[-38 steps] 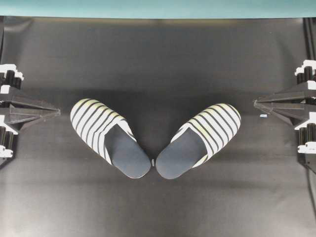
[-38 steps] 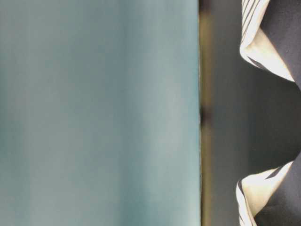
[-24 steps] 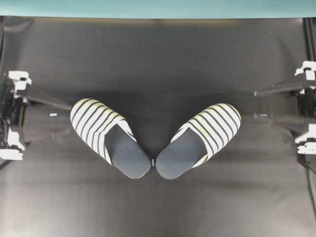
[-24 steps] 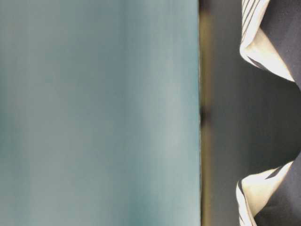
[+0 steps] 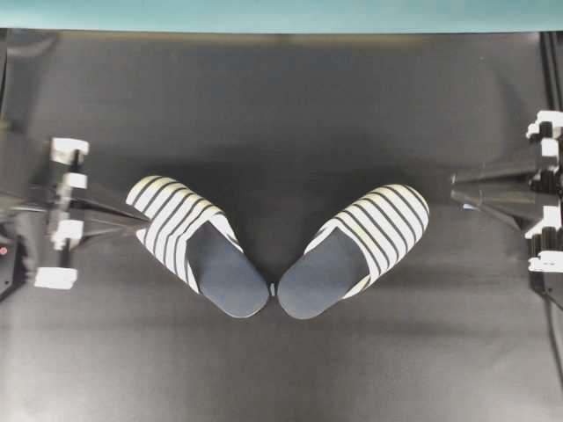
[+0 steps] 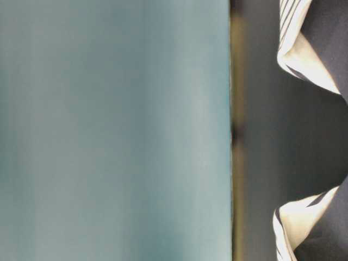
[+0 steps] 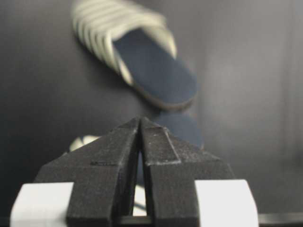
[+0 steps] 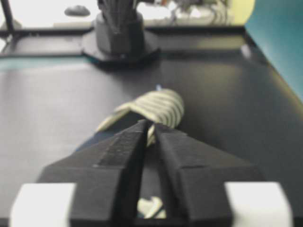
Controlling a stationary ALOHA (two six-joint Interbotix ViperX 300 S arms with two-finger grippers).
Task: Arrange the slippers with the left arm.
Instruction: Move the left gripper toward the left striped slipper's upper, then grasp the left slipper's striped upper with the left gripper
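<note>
Two striped slippers lie on the black mat with heels nearly touching and toes splayed outward. The left slipper (image 5: 189, 242) points up-left and the right slipper (image 5: 361, 246) points up-right. My left gripper (image 5: 143, 223) is shut and empty, its tip at the toe edge of the left slipper; I cannot tell whether it touches. In the left wrist view the gripper (image 7: 140, 120) is shut, the near slipper (image 7: 182, 130) shows under it and the far slipper (image 7: 142, 61) beyond. My right gripper (image 5: 456, 188) is shut and empty, well right of the right slipper (image 8: 161, 106).
The black mat (image 5: 281, 105) covers the table, with a teal wall (image 5: 281, 13) behind it. The left arm's base (image 8: 120, 33) stands at the far side in the right wrist view. The table-level view shows only slipper edges (image 6: 304, 51) and the teal wall.
Both grippers opened and then shut again. The left gripper has moved right, from the table's left edge to the toe of the left slipper. The slippers have not moved.
</note>
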